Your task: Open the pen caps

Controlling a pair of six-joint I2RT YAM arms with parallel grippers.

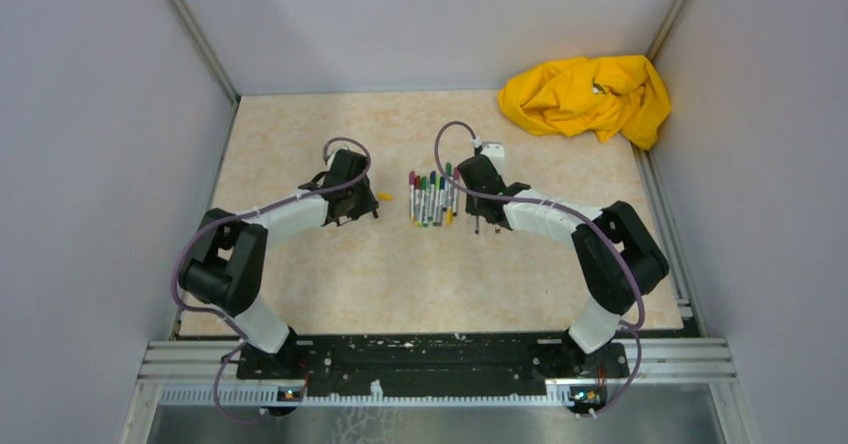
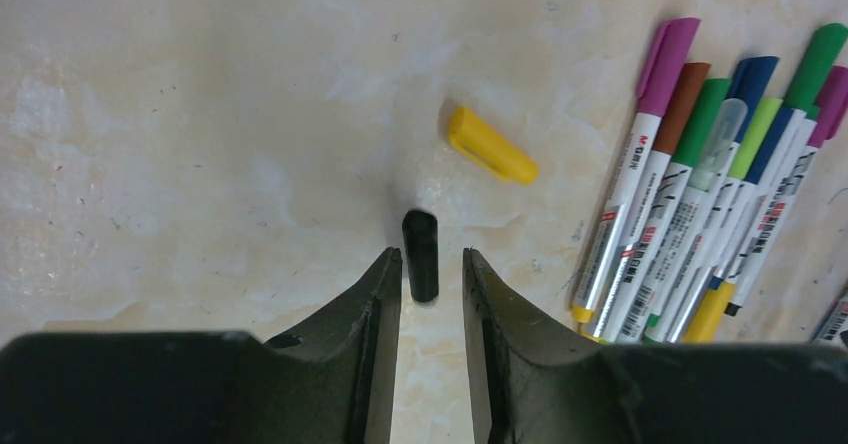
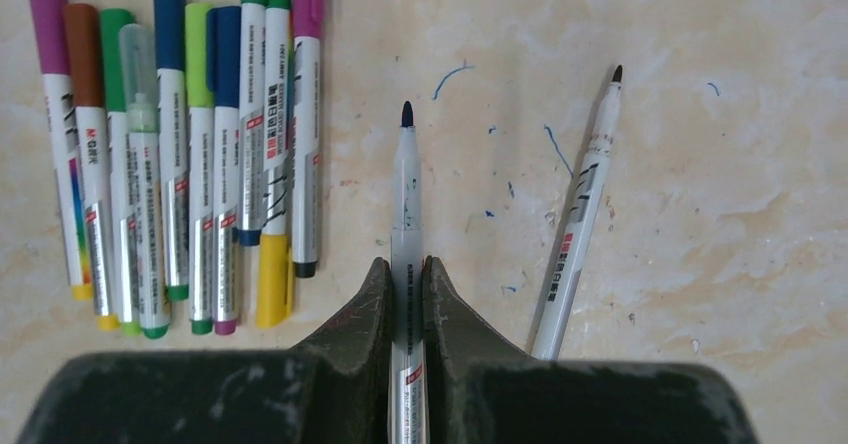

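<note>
Seen from the left wrist, my left gripper (image 2: pixel 431 256) is open, and a black pen cap (image 2: pixel 421 255) lies loose on the table between its fingertips, touching neither. A yellow cap (image 2: pixel 490 145) lies just beyond it. My right gripper (image 3: pixel 406 262) is shut on an uncapped pen (image 3: pixel 406 184) with a grey-white barrel and a dark tip pointing away. A second uncapped pen (image 3: pixel 580 214) lies on the table to its right. Several capped pens (image 3: pixel 190 164) lie side by side at the left. From above, this row of pens (image 1: pixel 433 201) lies between the left gripper (image 1: pixel 370 207) and the right gripper (image 1: pixel 478 212).
A crumpled yellow cloth (image 1: pixel 588 94) lies in the far right corner. Grey walls close the table on the left, back and right. Small blue ink marks (image 3: pixel 455 72) spot the marbled tabletop near the held pen.
</note>
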